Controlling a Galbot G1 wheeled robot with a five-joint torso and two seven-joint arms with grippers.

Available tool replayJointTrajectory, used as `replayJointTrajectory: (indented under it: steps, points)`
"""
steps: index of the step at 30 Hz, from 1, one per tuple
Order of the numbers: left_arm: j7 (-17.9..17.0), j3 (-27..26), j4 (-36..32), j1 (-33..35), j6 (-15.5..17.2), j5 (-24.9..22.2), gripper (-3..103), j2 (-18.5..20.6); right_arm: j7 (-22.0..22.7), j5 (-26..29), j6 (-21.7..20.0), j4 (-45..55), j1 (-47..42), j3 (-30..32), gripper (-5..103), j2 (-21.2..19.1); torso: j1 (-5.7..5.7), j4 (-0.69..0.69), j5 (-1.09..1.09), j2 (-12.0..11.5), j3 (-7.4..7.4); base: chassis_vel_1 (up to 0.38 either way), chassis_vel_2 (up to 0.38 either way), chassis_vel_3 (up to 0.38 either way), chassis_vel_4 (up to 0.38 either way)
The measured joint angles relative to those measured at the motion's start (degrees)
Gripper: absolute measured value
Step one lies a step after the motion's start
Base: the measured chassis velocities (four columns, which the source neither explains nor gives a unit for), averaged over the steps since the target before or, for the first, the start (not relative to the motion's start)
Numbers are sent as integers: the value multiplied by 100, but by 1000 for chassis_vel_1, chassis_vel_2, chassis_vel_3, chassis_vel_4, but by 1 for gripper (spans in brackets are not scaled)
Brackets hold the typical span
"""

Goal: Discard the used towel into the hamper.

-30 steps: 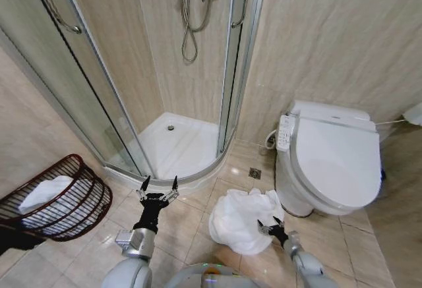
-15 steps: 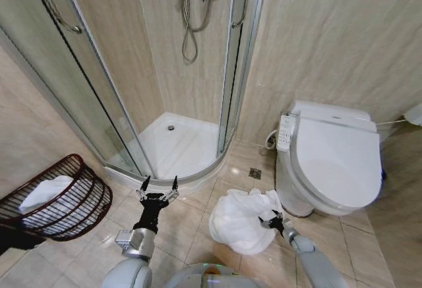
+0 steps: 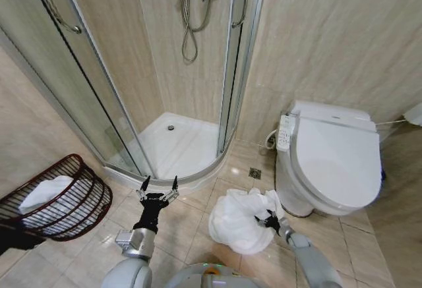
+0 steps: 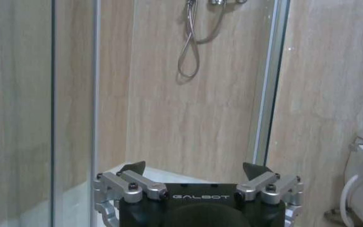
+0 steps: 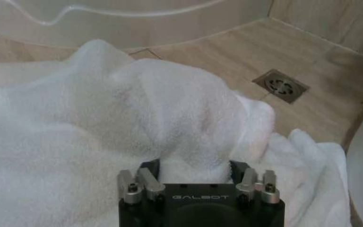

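Our right gripper (image 3: 266,221) is pushed into the crumpled white towel (image 3: 239,220) on the bathroom floor, a thick fold of cloth bulging up between its two spread fingers (image 5: 145,176) in the right wrist view. The fingertips are buried in the fabric, so we cannot tell whether they have pinched the fold or merely straddle it. The towel heaps out from the gripper on all sides, with no clear long axis, its far edge just short of the curved sill of the shower tray (image 3: 178,144). Beyond the gripper, a small floor drain (image 5: 281,85) sits in the tan tiles. Just beside the towel, on the gripper's outer side, stands the white toilet (image 3: 333,159) with its lid down.

Our left gripper (image 3: 157,188) hovers well away on the other side of the towel, level, fingers wide apart and holding nothing, facing the glass shower enclosure and the hose (image 4: 193,42) hanging on its back wall.

Farther out past the left gripper lies the hamper (image 3: 62,199), tipped over on the floor with its long axis roughly level and its wide rim turned away from the towel, toward the wall. A white cloth (image 3: 43,192) shows through its ribs. Its base end is partly cut off by a dark shape at the frame's edge.
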Motion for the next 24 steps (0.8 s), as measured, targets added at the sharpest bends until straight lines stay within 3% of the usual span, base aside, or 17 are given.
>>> replayJointTrajectory:
  steps: [2, 5, 8, 12, 15, 24]
  points:
    - [0, 0, 0, 0, 0, 0, 100, 0, 6, 86, -22, 76, -45, -4, 61, -2, 0, 0, 0, 0, 0, 0, 0, 0, 0]
    - [0, 0, 0, 0, 0, 0, 100, 0, 22, 229, -116, 222, -120, -25, 56, -8, 0, 0, 0, 0, 0, 0, 0, 0, 0]
    - [0, 0, 0, 0, 0, 0, 100, 0, 28, 375, -157, 403, -219, -31, 39, -17, 0, 0, 1, 1, 0, 0, 0, 0, 0]
    - [0, 0, 0, 0, 0, 0, 100, 0, -49, 589, -224, 600, -329, -26, 28, -41, 0, 0, 2, 1, 0, 0, 0, 0, 0]
    - [0, 0, 0, 0, 0, 0, 100, 0, -125, 796, -281, 798, -464, -11, 14, -74, 0, 0, 0, 1, 0, 0, 0, 0, 0]
    - [0, 0, 0, 0, 0, 0, 100, 0, -157, 1001, -322, 1093, -663, 35, 8, -105, 0, 0, 1, 1, 0, 0, 0, 0, 0]
